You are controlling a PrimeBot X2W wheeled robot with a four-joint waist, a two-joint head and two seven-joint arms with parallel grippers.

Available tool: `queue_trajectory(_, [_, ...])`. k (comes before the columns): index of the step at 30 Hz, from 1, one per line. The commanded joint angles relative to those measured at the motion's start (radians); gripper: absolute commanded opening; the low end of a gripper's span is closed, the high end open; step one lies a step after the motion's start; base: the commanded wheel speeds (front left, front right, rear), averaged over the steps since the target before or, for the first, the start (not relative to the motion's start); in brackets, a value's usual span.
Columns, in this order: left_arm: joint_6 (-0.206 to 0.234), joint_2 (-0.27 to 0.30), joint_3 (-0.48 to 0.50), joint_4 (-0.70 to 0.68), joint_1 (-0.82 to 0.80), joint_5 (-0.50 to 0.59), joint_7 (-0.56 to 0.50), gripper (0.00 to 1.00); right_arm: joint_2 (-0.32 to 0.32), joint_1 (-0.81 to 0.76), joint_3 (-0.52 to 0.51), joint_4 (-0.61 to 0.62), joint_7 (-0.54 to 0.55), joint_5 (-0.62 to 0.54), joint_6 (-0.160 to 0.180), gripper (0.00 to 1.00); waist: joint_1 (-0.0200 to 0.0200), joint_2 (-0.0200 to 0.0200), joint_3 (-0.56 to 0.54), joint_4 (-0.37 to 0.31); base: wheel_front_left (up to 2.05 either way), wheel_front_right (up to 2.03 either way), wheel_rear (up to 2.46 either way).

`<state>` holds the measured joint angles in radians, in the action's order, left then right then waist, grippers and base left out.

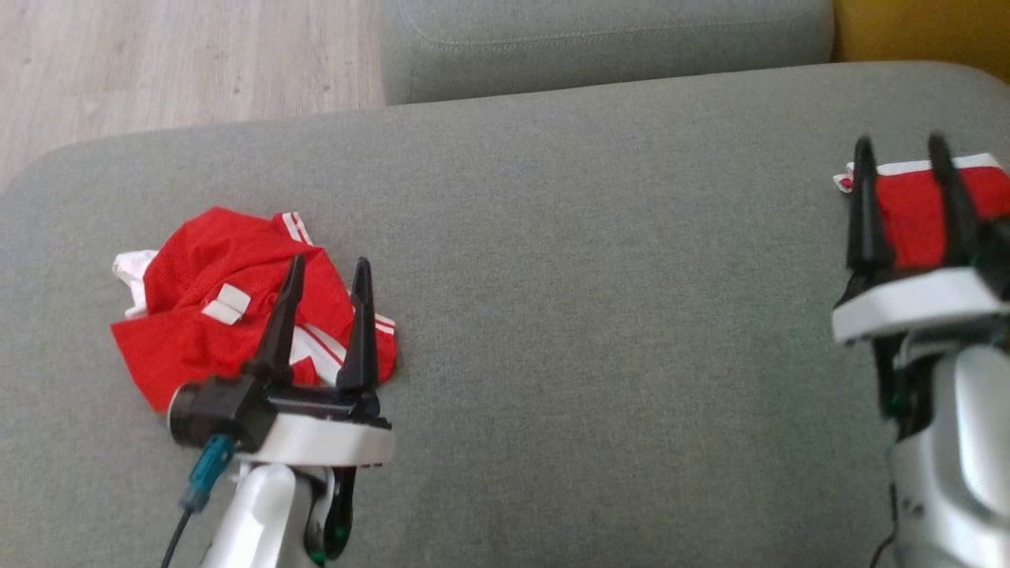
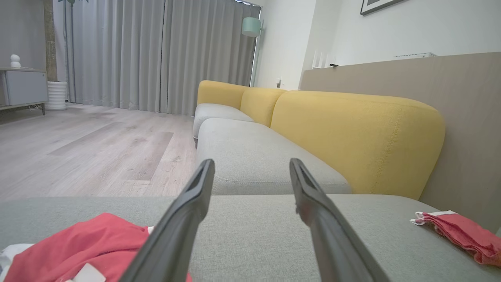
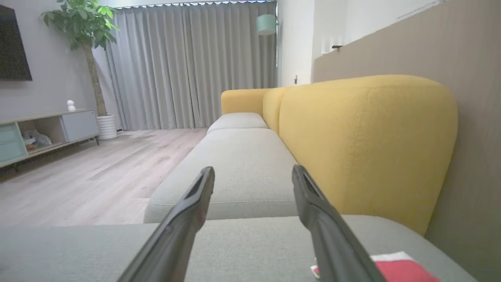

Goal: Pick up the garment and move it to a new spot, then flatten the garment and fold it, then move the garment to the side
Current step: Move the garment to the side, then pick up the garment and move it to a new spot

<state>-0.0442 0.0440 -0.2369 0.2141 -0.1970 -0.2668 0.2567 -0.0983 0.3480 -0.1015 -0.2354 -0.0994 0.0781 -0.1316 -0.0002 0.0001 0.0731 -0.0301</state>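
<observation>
head view: grey fabric sofa seat (image 1: 592, 315) bears two: crumpled red-and-white mesh garment (image 1: 181, 339), folded red-and-white garment (image 1: 915, 221). left fingers (image 1: 359, 331), right fingers (image 1: 866, 205) spread wide, empty.

The left gripper (image 1: 331, 260) sits at the lower left of the head view, its two dark fingers (image 1: 361, 331) spread wide and pointing forward. The right gripper (image 1: 900, 142) stands at the far right, jaws likewise parted, above its pale forearm (image 1: 959, 442).
</observation>
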Motion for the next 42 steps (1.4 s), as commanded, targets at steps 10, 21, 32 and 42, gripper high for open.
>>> queue_trajectory(10, [-0.002,0.006,0.045,-0.049,0.052,-0.019,0.005,1.00,0.047,-0.186,0.057,-0.020,-0.102,0.118,0.001,1.00,0.0002,-0.0001,-0.037,0.012,0.00,0.00,0.00])
queue_trajectory(21, [0.022,0.006,0.044,-0.041,0.079,-0.035,0.005,1.00,0.048,-0.261,0.103,-0.047,-0.158,0.116,0.001,1.00,0.0002,-0.0001,-0.044,0.017,0.00,0.00,0.00])
queue_trajectory(32, [0.027,0.006,0.032,-0.027,0.063,-0.040,0.005,1.00,0.048,-0.260,0.106,-0.003,-0.162,0.123,0.001,1.00,0.0002,-0.0001,-0.030,0.032,0.00,0.00,0.00])
queue_trajectory(42, [0.045,0.006,0.007,0.014,0.038,-0.036,0.005,1.00,0.048,-0.295,0.152,0.024,-0.162,0.150,0.001,1.00,0.0002,-0.0001,-0.061,0.172,0.00,0.00,0.00])
